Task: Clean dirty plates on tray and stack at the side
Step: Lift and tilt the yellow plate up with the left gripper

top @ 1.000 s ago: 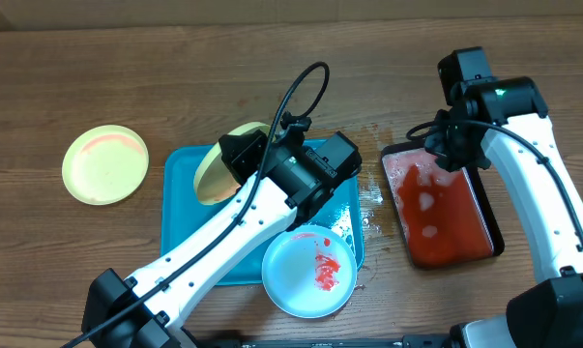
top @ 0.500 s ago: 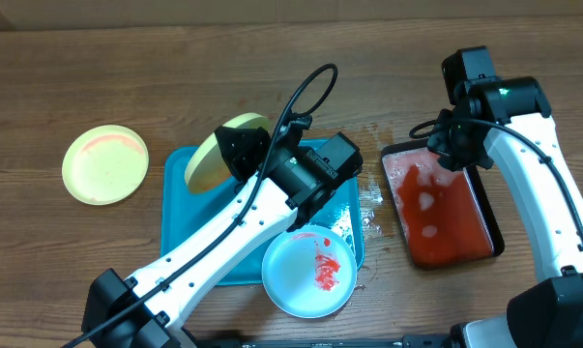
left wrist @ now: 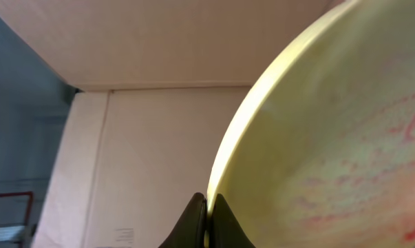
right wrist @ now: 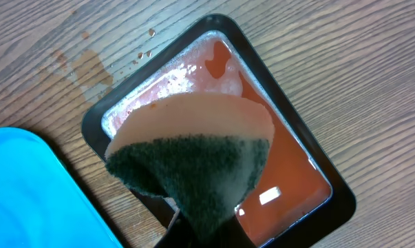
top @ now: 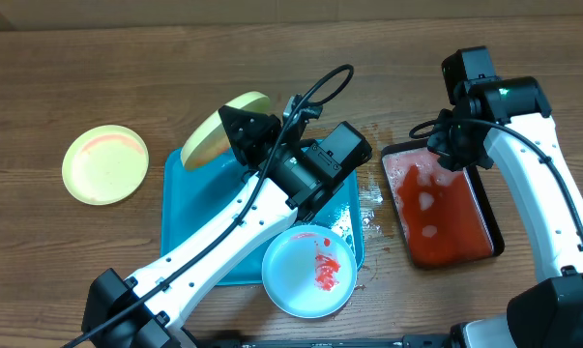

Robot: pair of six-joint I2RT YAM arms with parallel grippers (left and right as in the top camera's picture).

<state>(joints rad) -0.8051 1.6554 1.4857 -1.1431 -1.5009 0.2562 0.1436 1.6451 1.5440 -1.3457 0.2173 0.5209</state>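
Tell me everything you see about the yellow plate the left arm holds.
Round, shallow, plastic-looking pale yellow-green plate, faint red smears and specks on its inner face. It is tilted steeply, lifted above the far-left corner of the blue tray, its rim pinched by the shut left pincer. Nothing else appears to touch it.

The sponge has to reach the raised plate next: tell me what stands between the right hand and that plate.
The left arm's wrist does: seen from overhead, its black body lies between the right hand, shut on the sponge, and the raised plate, which the left hand grips by the rim. Their heights are unclear.
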